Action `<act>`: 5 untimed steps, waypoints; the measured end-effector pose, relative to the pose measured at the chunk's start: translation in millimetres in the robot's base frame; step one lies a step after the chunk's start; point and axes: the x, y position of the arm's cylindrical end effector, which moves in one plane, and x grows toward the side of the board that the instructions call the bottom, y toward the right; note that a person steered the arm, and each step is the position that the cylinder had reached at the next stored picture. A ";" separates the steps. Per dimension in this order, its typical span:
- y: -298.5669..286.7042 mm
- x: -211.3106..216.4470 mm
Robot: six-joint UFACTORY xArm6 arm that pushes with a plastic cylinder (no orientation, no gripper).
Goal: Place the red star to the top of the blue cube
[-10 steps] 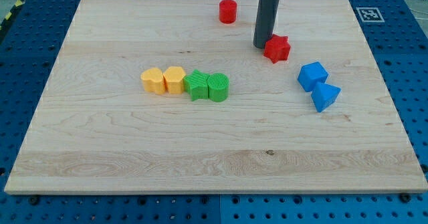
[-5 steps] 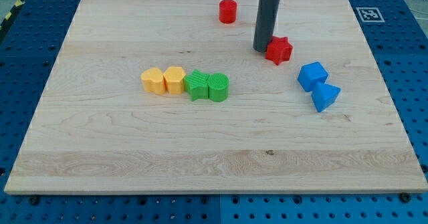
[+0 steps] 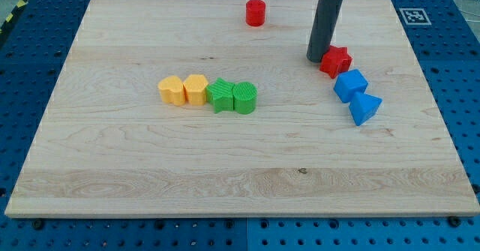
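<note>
Blue cube (image 3: pixel 350 85): sitting near the board's (image 3: pixel 150 183) right edge, touching a blue wedge-like block (image 3: pixel 364 107) below it.
Red star (image 3: pixel 335 61): lying just above-left of the cube, nearly touching.
My tip (image 3: pixel 316 59): pressing the star's left side; no hand, just 1 rod.

The light is bright and even all over the wooden bench (image 3: pixel 150 168). Each block has only a small, soft shadow close beside it. Nothing shines or glares. Everything looks sharp, and the bench edges look straight, not bent.
</note>
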 end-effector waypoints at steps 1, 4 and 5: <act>0.0 0.9; 14.4 19.6; 18.1 26.6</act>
